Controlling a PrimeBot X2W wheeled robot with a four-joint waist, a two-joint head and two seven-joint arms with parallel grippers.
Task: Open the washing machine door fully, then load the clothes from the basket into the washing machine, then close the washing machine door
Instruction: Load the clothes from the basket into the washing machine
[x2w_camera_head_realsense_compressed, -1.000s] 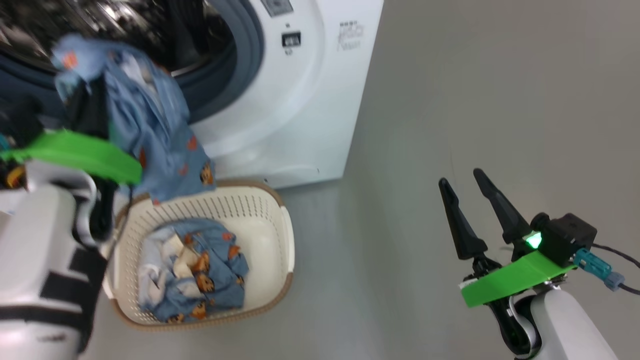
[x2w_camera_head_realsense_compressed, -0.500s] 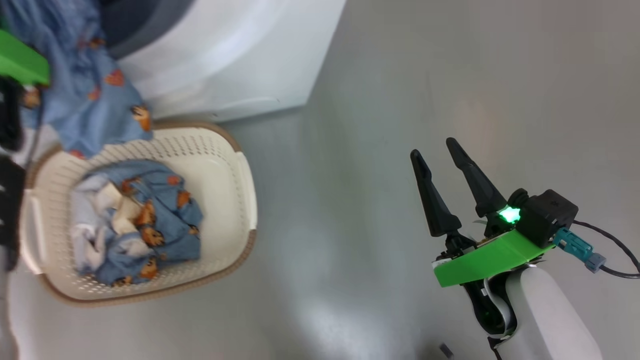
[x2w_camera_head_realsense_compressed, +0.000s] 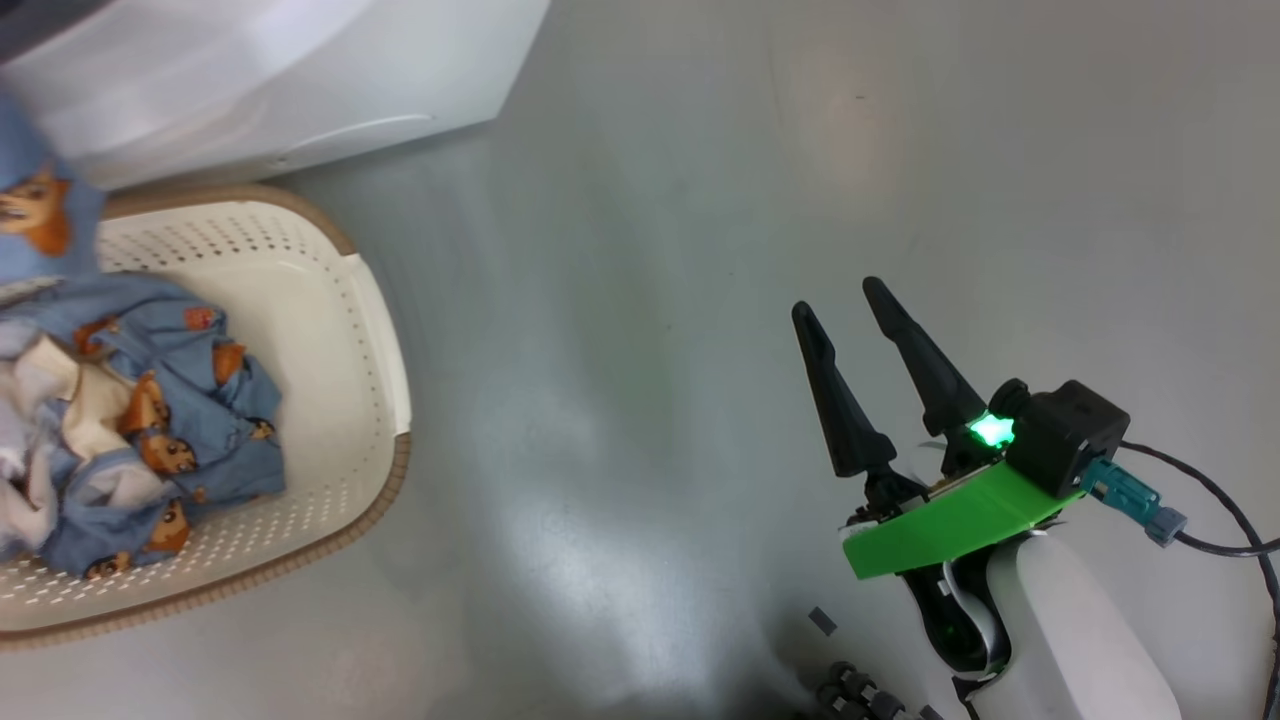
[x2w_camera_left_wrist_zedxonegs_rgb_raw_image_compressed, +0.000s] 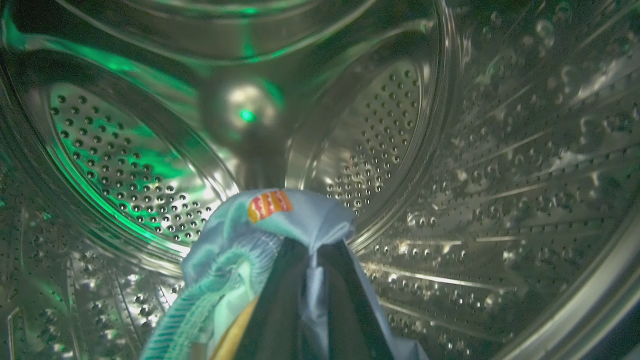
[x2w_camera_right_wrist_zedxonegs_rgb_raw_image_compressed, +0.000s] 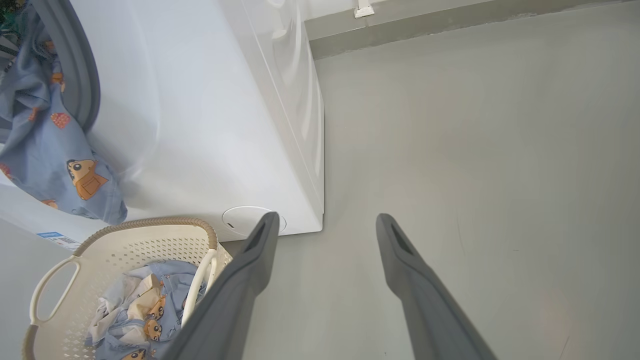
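Steel drum (x2w_camera_left_wrist_zedxonegs_rgb_raw_image_compressed: 475, 175) surrounds your left gripper (x2w_camera_left_wrist_zedxonegs_rgb_raw_image_compressed: 312, 250), lower centre of the wrist frame, clamped on a light blue garment (x2w_camera_left_wrist_zedxonegs_rgb_raw_image_compressed: 295, 220). Your right gripper (x2w_camera_head_realsense_compressed: 836, 298) hangs spread open over grey floor (x2w_camera_head_realsense_compressed: 640, 300), lower right of the head frame; other clothes (x2w_camera_head_realsense_compressed: 170, 420) lie in the basket (x2w_camera_head_realsense_compressed: 370, 330), left edge.

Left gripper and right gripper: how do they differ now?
The left gripper is shut on a light blue garment; the right gripper is open and empty. The left gripper is inside the washing machine; the right gripper hangs over the floor. Both have dark fingers.
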